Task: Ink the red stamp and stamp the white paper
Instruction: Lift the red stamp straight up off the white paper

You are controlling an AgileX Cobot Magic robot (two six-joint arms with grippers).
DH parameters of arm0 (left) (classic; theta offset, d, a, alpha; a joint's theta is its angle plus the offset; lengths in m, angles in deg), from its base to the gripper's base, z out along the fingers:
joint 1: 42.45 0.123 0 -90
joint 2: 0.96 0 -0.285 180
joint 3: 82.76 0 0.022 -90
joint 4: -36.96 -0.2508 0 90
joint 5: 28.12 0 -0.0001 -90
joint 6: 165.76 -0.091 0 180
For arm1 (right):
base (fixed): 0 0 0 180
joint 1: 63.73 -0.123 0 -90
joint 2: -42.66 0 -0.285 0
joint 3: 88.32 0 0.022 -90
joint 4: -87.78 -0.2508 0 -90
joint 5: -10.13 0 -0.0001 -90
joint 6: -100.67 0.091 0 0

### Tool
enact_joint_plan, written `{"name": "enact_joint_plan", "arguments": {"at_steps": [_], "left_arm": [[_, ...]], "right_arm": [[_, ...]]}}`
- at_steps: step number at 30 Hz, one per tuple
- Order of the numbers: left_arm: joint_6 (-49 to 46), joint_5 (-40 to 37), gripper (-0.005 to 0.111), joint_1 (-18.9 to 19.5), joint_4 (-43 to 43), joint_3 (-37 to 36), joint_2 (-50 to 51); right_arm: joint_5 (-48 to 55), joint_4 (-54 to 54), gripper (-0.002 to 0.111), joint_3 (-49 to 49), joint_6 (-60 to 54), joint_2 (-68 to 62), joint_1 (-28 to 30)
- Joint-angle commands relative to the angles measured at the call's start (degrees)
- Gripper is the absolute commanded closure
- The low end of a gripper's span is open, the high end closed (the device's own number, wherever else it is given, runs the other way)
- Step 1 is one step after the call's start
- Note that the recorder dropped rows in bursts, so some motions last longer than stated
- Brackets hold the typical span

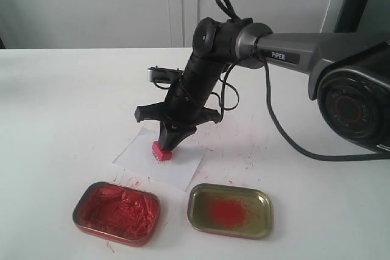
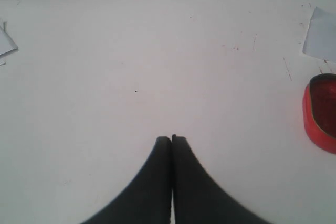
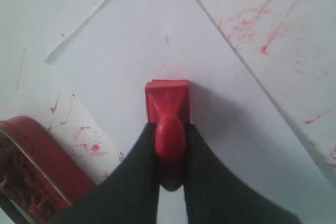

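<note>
1. The right jaws are clenching the stamp (image 1: 161, 151) by its knob (image 3: 170, 135), pinching it from both sides with the square block pointing down.
2. The stamp is sitting over the paper (image 1: 183, 172), near the middle and a touch toward 12 o'clock in the exterior view. Whether its face is touching the sheet or hanging just off it, I can't tell.
3. No print is showing on the bare part of the sheet.
4. The red tin (image 1: 113, 235) is lying at the paper's 7 o'clock and the gold tin (image 1: 230, 234) at its 5 o'clock. Both are near the sheet, and the gold one is clear of it.
5. The left jaws are closed on nothing, hanging over bare tabletop (image 1: 61, 120) and out of the exterior shot.
6. I'm reading this as the press itself. The stamp's face is hidden, so how well it is inked is anyone's guess.
7. To do it well, the arm should be driving straight down with the face flat, so all four edges are meeting the paper together.
8. No sliding and no twisting while it is down, because the sheet is thin and loose and any drag will be smearing the mark or shoving the paper.
9. The lift should be going straight up and slowly, since wet paste may cling and carry the sheet up with the stamp.
10. The grip is only on a short rounded knob, so a hard press off-centre is risking the block tipping between the jaws.
</note>
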Motion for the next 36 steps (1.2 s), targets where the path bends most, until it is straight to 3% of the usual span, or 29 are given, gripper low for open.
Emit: {"name": "enact_joint_plan", "arguments": {"at_steps": [1,36], "left_arm": [[0.07,-0.14,0.107,0.22,0.63,-0.41,-0.18],[0.07,-0.14,0.107,0.22,0.63,-0.41,-0.18]], "right_arm": [[-0.09,0.74,0.108,-0.21,-0.73,-0.32,0.1],[4.29,0.92,0.108,-0.21,0.12,13.47,0.1]]}}
